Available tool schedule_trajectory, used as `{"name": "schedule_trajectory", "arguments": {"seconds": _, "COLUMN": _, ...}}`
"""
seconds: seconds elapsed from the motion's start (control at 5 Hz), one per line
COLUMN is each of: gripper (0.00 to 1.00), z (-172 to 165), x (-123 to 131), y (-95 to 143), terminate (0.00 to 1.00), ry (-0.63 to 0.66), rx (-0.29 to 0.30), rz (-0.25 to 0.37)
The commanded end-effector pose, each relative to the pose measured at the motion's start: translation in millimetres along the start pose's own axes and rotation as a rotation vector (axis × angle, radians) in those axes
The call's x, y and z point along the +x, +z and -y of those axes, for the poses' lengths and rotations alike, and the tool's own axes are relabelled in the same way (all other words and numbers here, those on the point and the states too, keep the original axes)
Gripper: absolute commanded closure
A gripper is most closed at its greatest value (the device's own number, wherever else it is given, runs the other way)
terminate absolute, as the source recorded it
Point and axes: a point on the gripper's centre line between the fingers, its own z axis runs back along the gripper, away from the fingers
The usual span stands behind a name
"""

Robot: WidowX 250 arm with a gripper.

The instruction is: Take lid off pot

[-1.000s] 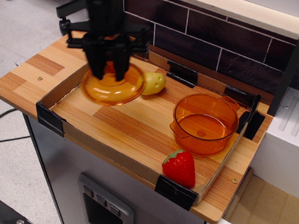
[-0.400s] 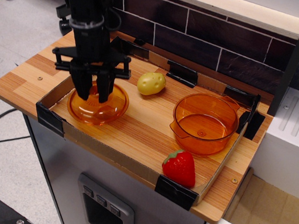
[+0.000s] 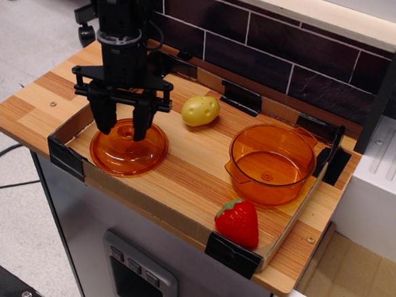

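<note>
Lid: off the pot, lying flat on the worktop at the left end.
Pot: uncovered, well apart at the right.
End effector: fingers spread, over the lid's knob, pinching nothing.
Progress: removal judged done; only arm withdrawal left.

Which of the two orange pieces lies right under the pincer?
The lid: flat and shallow, at the tray's left end beneath the pincer. The deep pot stands far right.
</note>
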Motion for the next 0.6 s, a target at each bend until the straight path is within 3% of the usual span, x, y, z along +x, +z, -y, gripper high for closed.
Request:
{"name": "schedule_trajectory", "arguments": {"seconds": 0.0, "gripper": 0.0, "z": -2.0, "x": 11.2, "y": 29.7, "terminate": 0.0, "ry": 0.021, "rx": 0.0, "rz": 0.027}}
{"name": "schedule_trajectory", "arguments": {"seconds": 0.2, "gripper": 0.0, "z": -2.0, "x": 11.2, "y": 29.7, "terminate": 0.0, "ry": 0.021, "rx": 0.0, "rz": 0.027}}
{"name": "schedule_trajectory", "arguments": {"seconds": 0.4, "gripper": 0.0, "z": -2.0, "x": 11.2, "y": 29.7, "terminate": 1.0, "ry": 0.021, "rx": 0.0, "rz": 0.027}}
